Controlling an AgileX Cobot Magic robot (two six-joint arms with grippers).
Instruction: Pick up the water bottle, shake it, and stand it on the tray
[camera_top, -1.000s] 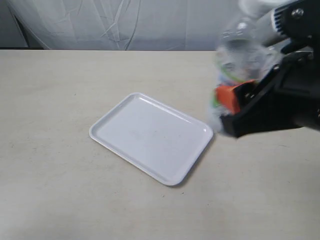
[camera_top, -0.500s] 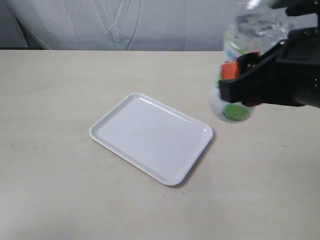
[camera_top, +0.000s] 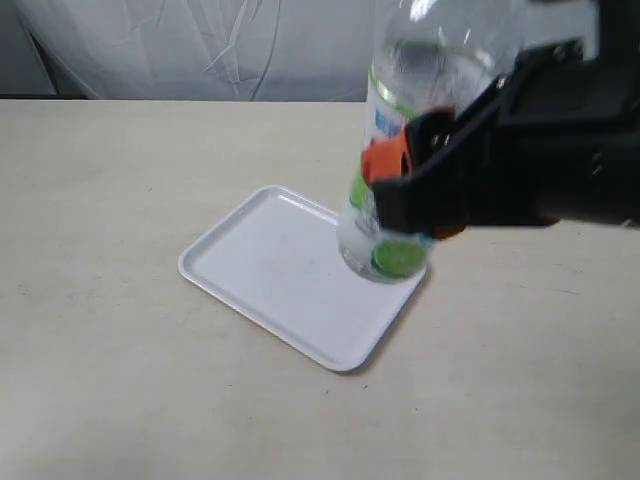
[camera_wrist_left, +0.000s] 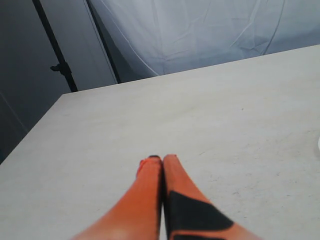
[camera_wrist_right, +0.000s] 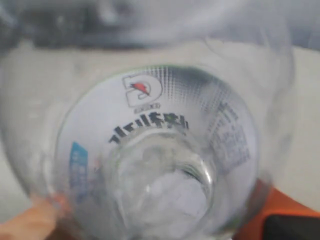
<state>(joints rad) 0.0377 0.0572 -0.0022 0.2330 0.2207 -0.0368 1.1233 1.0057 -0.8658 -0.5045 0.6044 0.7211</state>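
The water bottle (camera_top: 395, 170), clear with a white and green label, hangs in the air over the right end of the white tray (camera_top: 270, 275). Its base points down toward the tray and its top runs out of the frame. My right gripper (camera_top: 410, 185), black with orange pads, is shut on the bottle's middle. In the right wrist view the bottle (camera_wrist_right: 160, 150) fills the picture, with an orange finger (camera_wrist_right: 280, 220) beside it. My left gripper (camera_wrist_left: 162, 159) is shut with nothing in it, low over bare table, and does not show in the exterior view.
The tray lies slantwise on a pale beige table (camera_top: 120, 380). A white cloth backdrop (camera_top: 200, 50) hangs behind the table's far edge. In the left wrist view a dark stand (camera_wrist_left: 59, 65) rises beyond the table.
The right gripper has carried the bottle leftward from beside the tray's right end to above that end, nearer the camera. The bottle's tilt has changed. The tray has stayed put.
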